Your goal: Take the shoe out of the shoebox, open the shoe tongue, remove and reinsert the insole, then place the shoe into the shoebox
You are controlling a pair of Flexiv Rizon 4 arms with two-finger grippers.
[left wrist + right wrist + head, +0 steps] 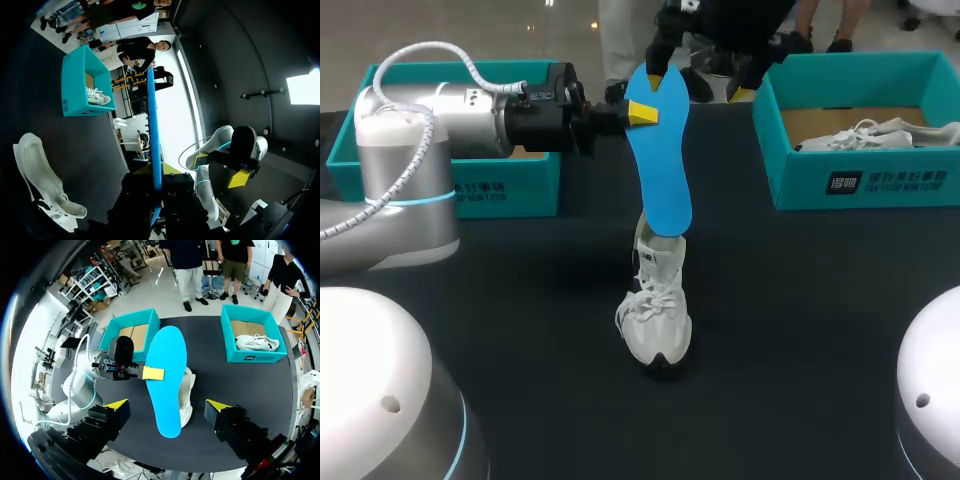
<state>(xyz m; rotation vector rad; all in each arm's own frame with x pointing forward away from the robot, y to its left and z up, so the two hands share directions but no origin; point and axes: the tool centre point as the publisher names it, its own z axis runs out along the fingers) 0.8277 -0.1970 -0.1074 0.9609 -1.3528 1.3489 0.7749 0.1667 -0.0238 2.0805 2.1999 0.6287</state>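
While the left gripper point(640, 112) is clamped on one side edge of the blue insole point(658, 170), the insole hangs upright, its lower end at the opening of the white shoe point(658, 315); contact unclear. Shoe stands on the table point(520, 300), nothing bracing it. Right gripper point(167, 406) high above, fingers spread, empty. Risks: a downward push tips or skids the shoe; the one-edge pinch lets the insole twist, buckle or catch on the tongue
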